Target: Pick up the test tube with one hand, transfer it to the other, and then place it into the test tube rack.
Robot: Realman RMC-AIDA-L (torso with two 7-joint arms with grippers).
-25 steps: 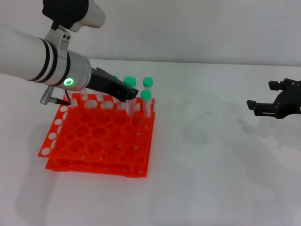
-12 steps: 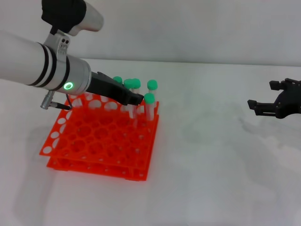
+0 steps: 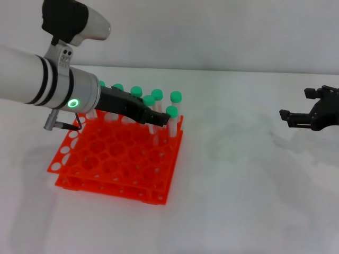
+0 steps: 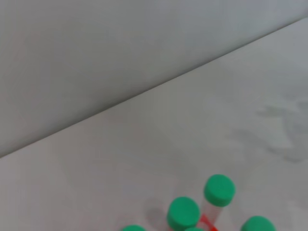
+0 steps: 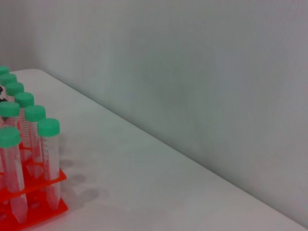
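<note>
The orange test tube rack (image 3: 114, 159) lies on the white table at the left. Several green-capped test tubes (image 3: 172, 112) stand in its far rows, all alike. My left gripper (image 3: 158, 117), on the arm with the green ring light, reaches low among the tubes at the rack's far right corner. The left wrist view shows mostly wall and table, with a few tube caps (image 4: 219, 188) at the bottom. My right gripper (image 3: 303, 112) hangs open and empty at the far right, well away from the rack. The right wrist view shows the tubes (image 5: 48, 139) standing in the rack (image 5: 50, 206).
The white table (image 3: 238, 174) stretches between the rack and the right gripper. A grey wall (image 3: 222, 32) stands behind the table's far edge. A small metal fitting with a black cable (image 3: 53, 123) hangs from the left arm over the rack's far left corner.
My left gripper has moved right and slightly down among the tubes. The rack and its tubes have slid to the right with it. The right arm has not moved.
</note>
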